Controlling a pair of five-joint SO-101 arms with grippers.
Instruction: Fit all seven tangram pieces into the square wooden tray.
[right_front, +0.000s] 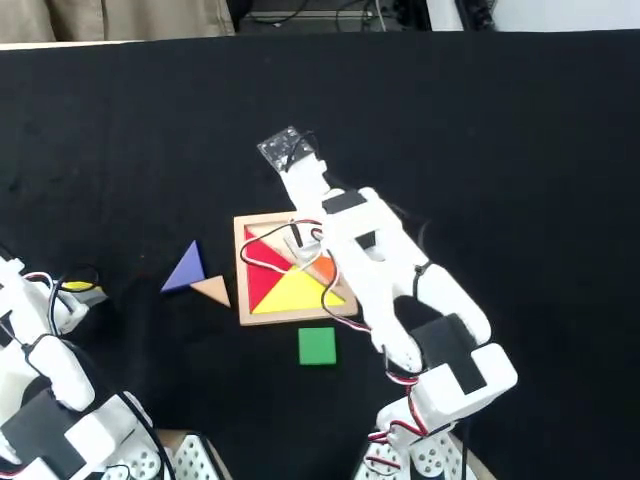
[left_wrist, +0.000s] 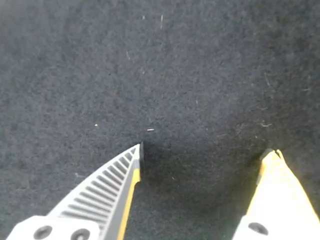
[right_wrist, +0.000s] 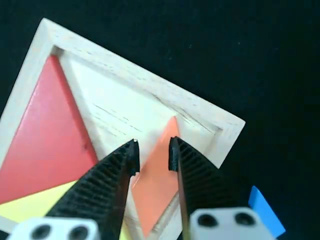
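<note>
- Tray (right_front: 242, 270) sits mid-frame on the surface; blue triangle (right_front: 186, 270), tan triangle (right_front: 212, 291) and green square (right_front: 317, 345) lie outside it.
- Right gripper (right_wrist: 153, 150): fingers closed on the orange piece (right_wrist: 157, 195).
- Left gripper (left_wrist: 202, 155): fingers wide apart, empty.
- Next, probably nudge the orange piece flush.

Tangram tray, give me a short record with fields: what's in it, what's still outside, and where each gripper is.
Tray: square wooden tray, partly filled
In tray: red triangle, yellow triangle, orange piece
Outside tray: blue triangle, tan triangle, green square, all on the black cloth
Right gripper: holding the orange piece in the tray
Left gripper: open, over bare cloth
</note>
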